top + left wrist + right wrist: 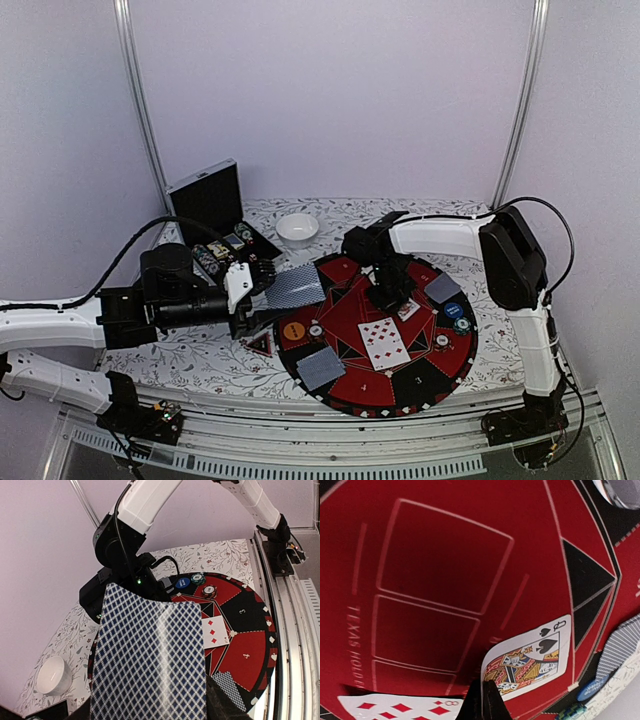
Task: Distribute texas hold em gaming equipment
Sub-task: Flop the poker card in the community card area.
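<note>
My left gripper [258, 296] is shut on playing cards [296, 287] with grey-blue backs, held just left of the round mat [400, 400]. Their chequered back [150, 660] fills the lower middle of the left wrist view and hides the fingertips. My right gripper [487, 702] is shut on a corner of a queen of spades [530, 657], low over the mat's red middle. An eight of diamonds [383, 342] lies face up. Face-down cards [320, 368] [443, 288], an orange button [293, 330], a blue button [455, 310] and chips [442, 341] sit round the mat.
The open silver case [212, 200], with chips in it, stands at the back left. A small white bowl [297, 227] sits behind the mat. The right arm [440, 236] reaches across the mat's far side. The table's front rail [330, 440] runs below the mat.
</note>
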Robot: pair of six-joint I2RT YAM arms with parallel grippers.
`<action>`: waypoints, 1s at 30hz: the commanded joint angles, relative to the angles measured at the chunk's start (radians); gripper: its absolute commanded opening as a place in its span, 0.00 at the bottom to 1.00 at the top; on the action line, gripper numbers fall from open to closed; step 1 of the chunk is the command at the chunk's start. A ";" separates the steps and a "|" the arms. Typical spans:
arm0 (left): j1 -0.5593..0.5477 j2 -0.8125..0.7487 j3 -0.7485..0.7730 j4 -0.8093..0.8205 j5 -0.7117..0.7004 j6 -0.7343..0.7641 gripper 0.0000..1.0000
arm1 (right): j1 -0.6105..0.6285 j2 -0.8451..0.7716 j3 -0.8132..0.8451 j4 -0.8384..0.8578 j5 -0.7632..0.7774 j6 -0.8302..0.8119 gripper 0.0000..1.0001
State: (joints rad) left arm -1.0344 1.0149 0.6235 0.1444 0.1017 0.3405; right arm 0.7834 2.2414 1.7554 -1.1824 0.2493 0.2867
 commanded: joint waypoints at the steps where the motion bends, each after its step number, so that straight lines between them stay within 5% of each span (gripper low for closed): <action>1: -0.012 -0.005 0.018 0.035 0.010 -0.004 0.53 | -0.002 -0.025 0.011 0.147 -0.217 -0.036 0.02; 17: -0.011 -0.010 0.018 0.034 0.010 -0.004 0.53 | -0.065 -0.018 -0.026 0.308 -0.410 0.046 0.04; 30: -0.012 -0.006 0.018 0.034 0.012 -0.002 0.53 | -0.067 -0.149 -0.039 0.366 -0.552 -0.003 0.50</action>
State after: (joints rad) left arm -1.0344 1.0149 0.6235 0.1444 0.1036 0.3408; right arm 0.7170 2.2017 1.7172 -0.8688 -0.2111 0.3099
